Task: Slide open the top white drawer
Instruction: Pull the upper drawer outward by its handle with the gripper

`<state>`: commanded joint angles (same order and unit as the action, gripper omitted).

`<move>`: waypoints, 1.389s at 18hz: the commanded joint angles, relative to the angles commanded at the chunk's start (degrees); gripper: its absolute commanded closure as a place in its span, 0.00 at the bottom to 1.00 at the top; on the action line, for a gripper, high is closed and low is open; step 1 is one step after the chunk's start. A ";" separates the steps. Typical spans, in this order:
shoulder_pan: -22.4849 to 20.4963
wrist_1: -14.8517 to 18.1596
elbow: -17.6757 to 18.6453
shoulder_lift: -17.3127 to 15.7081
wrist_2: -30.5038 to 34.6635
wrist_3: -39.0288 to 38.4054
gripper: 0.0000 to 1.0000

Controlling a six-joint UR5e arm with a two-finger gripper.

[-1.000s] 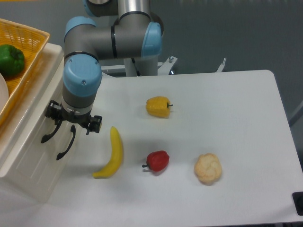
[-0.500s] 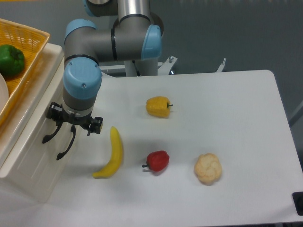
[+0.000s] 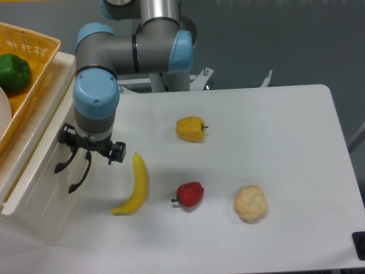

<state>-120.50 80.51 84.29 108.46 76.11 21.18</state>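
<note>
Top white drawer [image 3: 35, 171] sits at the left edge of the scene, its cream panelled front facing the table [image 3: 274, 142] and its rim jutting out a little from the cabinet under the yellow basket [image 3: 28, 63]. Its curved black handle [image 3: 64, 164] shows just below the gripper [image 3: 77, 153], which hangs from the blue-capped wrist of the arm [image 3: 96, 105] right at that handle. The black fingers merge with the black handle from this angle, but the jaws are open, not clamped on it. A second black handle [image 3: 80, 176], belonging to the lower drawer, curves down just beside and below the first. In the basket lies a green pepper [image 3: 12, 72], with the edge of a white plate [image 3: 3, 117] below it. On the table, a banana [image 3: 134, 185] lies just right of the gripper, apart from it. A red pepper [image 3: 190, 194] rests near the banana's middle, a yellow pepper [image 3: 190, 129] lies farther back, and a pale cauliflower [image 3: 250, 203] sits to the right of the red one.
</note>
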 joint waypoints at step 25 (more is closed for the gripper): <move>-5.97 0.09 -1.14 0.09 0.88 6.07 0.00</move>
<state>-126.47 80.60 83.15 108.54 76.99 27.24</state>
